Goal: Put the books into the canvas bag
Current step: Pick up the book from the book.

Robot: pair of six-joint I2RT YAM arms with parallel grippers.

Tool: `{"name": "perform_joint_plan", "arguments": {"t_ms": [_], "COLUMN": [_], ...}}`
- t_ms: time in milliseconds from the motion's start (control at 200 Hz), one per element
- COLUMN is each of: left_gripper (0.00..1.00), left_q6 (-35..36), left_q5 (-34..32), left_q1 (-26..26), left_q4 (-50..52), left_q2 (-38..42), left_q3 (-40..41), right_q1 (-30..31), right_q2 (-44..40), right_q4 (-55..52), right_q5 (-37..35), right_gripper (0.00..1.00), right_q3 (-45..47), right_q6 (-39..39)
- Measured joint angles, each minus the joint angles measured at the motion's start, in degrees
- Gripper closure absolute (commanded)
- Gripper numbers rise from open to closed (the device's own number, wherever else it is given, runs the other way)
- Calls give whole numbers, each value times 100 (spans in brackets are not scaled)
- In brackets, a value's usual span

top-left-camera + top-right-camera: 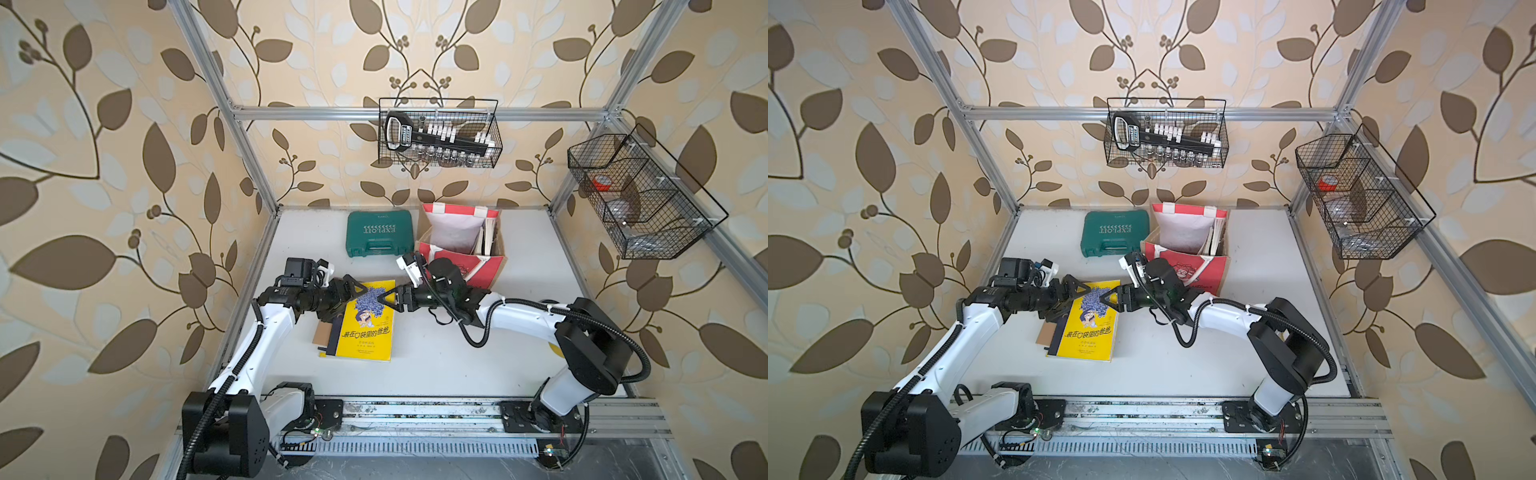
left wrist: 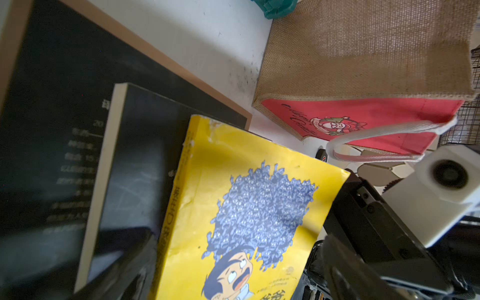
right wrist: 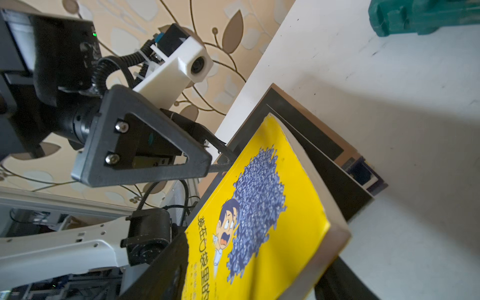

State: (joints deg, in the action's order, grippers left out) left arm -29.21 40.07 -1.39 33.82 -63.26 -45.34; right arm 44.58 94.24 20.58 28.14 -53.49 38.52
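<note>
At mid-frame on the white table (image 1: pixel 436 365), in both top views: left gripper (image 1: pixel 351 300), jaws wide apart at the stack's upper left; dark books (image 1: pixel 328 337), lying flat, peeking out leftward from beneath; yellow book (image 1: pixel 365 332), cartoon cover up, spine left, long axis running up-frame, leaning slightly right; right gripper (image 1: pixel 384 300), jaws astride its upper right edge, clamped or not cannot be told; canvas bag (image 1: pixel 486 270), upright, open-topped, upper right.

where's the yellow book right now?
In both top views, the yellow book rests mid-table atop the dark books, in front of the green case and canvas bag.
</note>
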Motion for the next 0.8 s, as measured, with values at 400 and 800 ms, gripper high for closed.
{"name": "perform_joint_plan", "arguments": {"t_ms": [400,800], "left_gripper": [1,1], "left_q6": [-278,-334], "left_q5": [42,146], "left_q1": [0,-2], "left_q4": [-518,-579], "left_q2": [125,146], "left_q3": [258,258], "right_q1": [-42,-46], "right_q2": [234,142], "right_q4": [-144,-450], "right_q5": [50,66], "right_gripper": [70,100], "right_q3": [-136,-245], "right_q6": [-120,-79]}}
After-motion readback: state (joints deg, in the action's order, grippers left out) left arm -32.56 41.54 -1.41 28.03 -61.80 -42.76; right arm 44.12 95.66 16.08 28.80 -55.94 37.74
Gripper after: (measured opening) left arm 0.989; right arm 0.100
